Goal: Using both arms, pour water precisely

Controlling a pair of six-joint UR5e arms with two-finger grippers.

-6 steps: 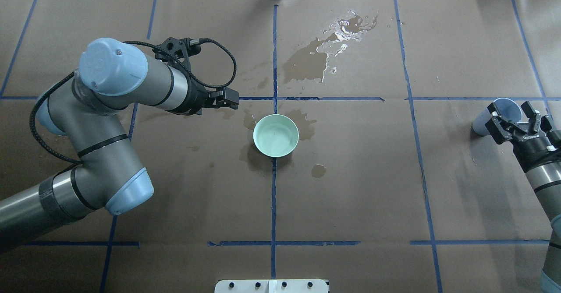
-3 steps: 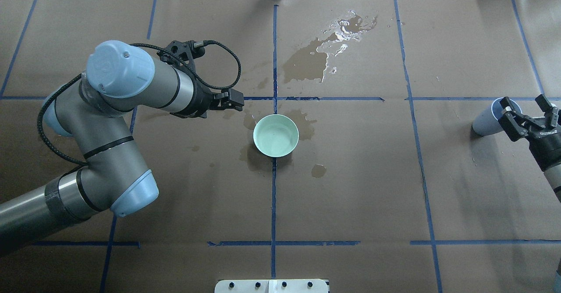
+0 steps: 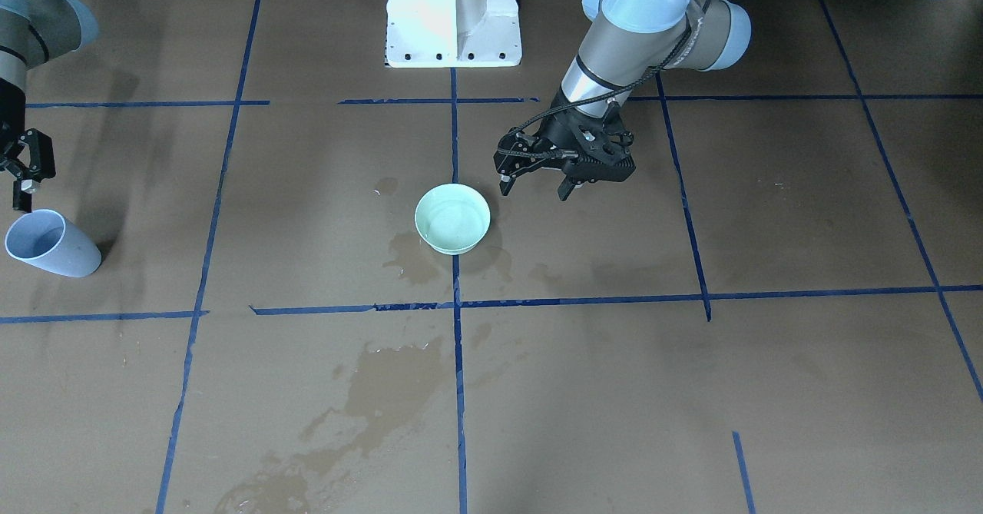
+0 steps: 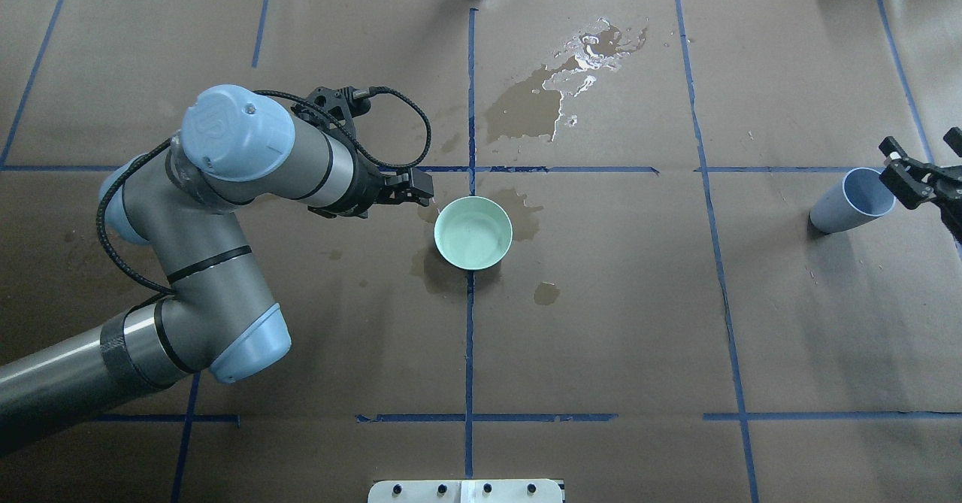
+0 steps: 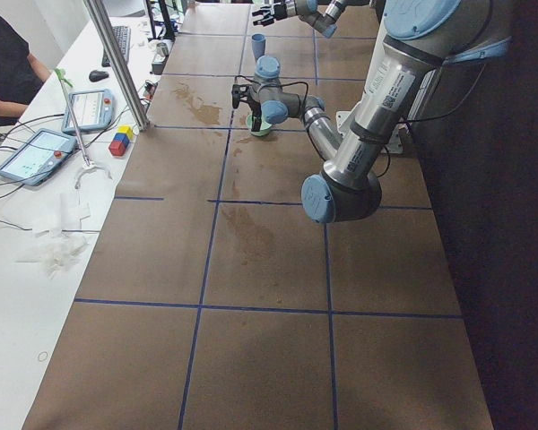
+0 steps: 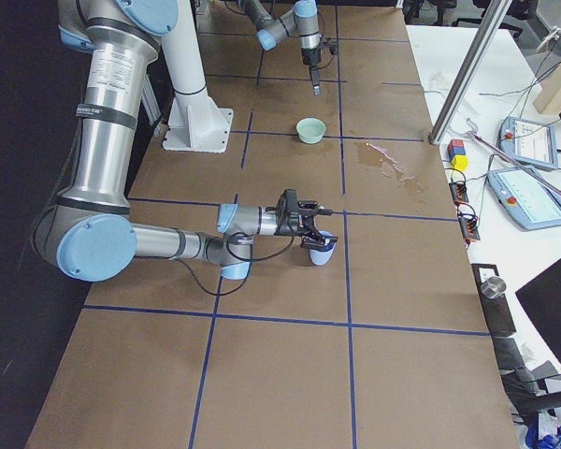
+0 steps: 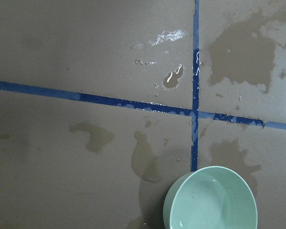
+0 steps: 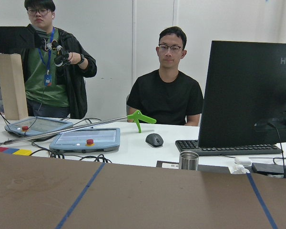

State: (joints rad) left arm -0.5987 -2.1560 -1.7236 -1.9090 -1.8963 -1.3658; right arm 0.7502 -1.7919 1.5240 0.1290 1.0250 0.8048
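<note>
A mint-green bowl (image 4: 473,232) stands at the table's middle, also in the front view (image 3: 452,218) and the left wrist view (image 7: 209,202). Faint glints of water (image 7: 200,210) show inside it. My left gripper (image 4: 421,187) hovers just left of the bowl's rim; in the front view (image 3: 534,189) it is open and empty. A pale blue cup (image 4: 853,201) stands alone at the far right, also in the front view (image 3: 50,243). My right gripper (image 4: 921,142) is open and empty, beside and above the cup's mouth without touching it.
Dark wet stains (image 4: 526,104) lie beyond the bowl and around it. Blue tape lines (image 4: 470,337) grid the brown paper. The white pedestal (image 3: 453,14) stands on the robot's side. Two operators, tablets (image 8: 83,138) and a monitor (image 8: 248,95) are beyond the far edge.
My left gripper has moved right, up to the bowl's rim. My right gripper has drawn back from around the cup toward the right edge; the cup stays on the table.
</note>
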